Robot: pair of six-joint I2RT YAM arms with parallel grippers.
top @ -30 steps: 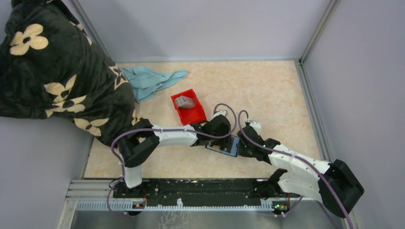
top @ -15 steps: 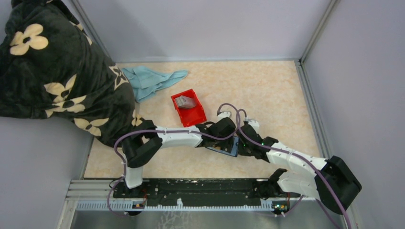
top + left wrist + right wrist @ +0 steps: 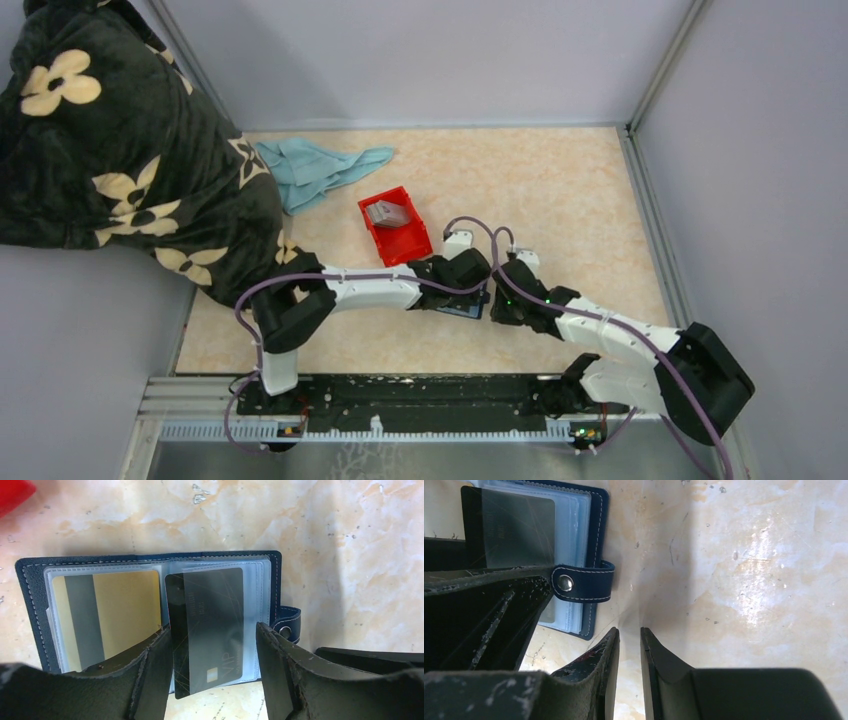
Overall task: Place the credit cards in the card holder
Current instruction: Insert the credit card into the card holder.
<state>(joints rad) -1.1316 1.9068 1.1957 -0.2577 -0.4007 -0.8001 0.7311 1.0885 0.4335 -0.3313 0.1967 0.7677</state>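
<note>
Our left pincer (image 3: 211, 628) stands wide astride the dark card (image 3: 207, 610), whose lower end sticks out of the open card holder (image 3: 31, 587) on the table (image 3: 350, 555). Our right pincer (image 3: 629, 630), narrow and empty, hovers beside the snap tab (image 3: 584, 584). A finger catching the card's edge could drag it out. Both arms reach low, wrists meeting over the card holder.

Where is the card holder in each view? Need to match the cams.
Top external: card holder, a dark sliver low centre, below and right of the red bin, mostly hidden.
Left wrist: centre, lying open, a dark card partly in its right side.
Right wrist: top left corner, partly cut off.
Shared landmark: its snap tab, seen in both wrist views; not discernible from the top.
</note>
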